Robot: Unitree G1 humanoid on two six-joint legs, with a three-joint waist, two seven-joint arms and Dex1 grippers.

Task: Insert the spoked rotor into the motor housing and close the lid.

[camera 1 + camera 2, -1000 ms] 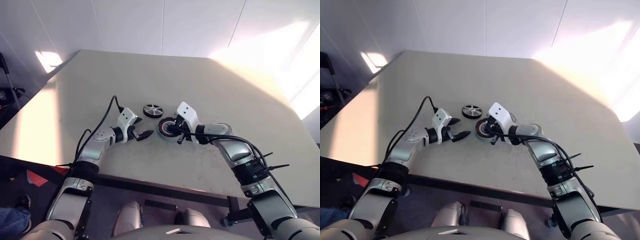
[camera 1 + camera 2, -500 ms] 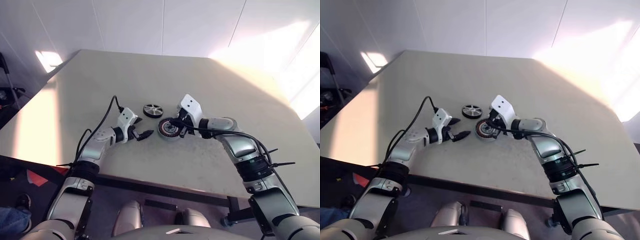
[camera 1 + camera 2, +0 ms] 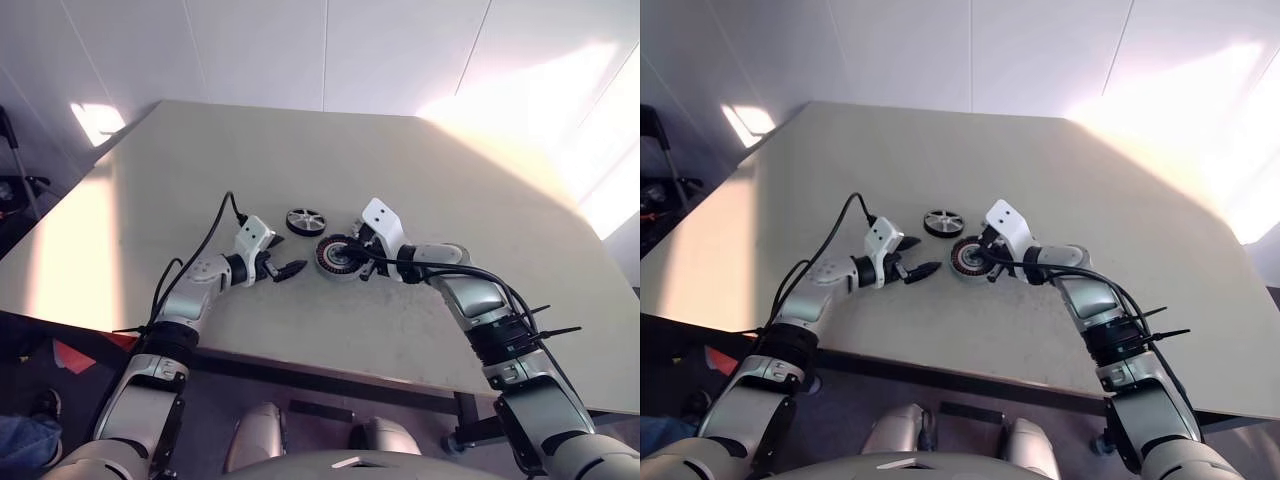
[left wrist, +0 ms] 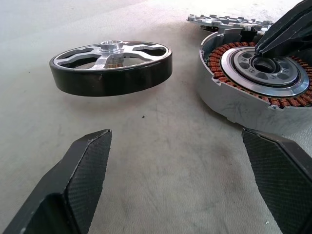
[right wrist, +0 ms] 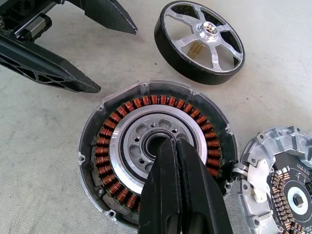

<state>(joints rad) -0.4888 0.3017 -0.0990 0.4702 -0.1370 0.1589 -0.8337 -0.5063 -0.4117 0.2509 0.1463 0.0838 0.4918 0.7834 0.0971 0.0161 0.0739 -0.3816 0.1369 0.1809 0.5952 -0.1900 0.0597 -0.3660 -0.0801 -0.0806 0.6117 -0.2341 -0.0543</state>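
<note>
My right end effector (image 5: 176, 146) is fully closed with nothing between the fingers, tips poked down at the centre bore of the motor housing (image 5: 157, 146). My guess: I'm pinning or nudging the housing so it sits still, not grasping it. Can't tell if the tips actually touch the hub.

My left end effector (image 4: 180, 161) is spread wide and empty, low over the tabletop (image 3: 420, 170), pointing at the gap between the spoked rotor (image 4: 111, 67) and the housing. That pose looks like a ready stance for picking up the rotor.

Rotor lies flat on the tabletop, hub up, just beyond the housing on my left side, close but apart from it, not yet inserted. Housing lies open side up, copper windings showing, so it can take the rotor from above. The lid (image 5: 278, 180) lies flat just beside the housing on the far side from my left end effector, inner side with its small circuit part facing up; rims look touching or nearly so, can't say which.

Room: all three parts are clustered mid-tabletop, well away from every edge. Bare surface all round, especially far side and right. Tight spot is the cluster itself: my right fingers sit over the housing's opening, so I judge they must clear before the rotor goes in.
</note>
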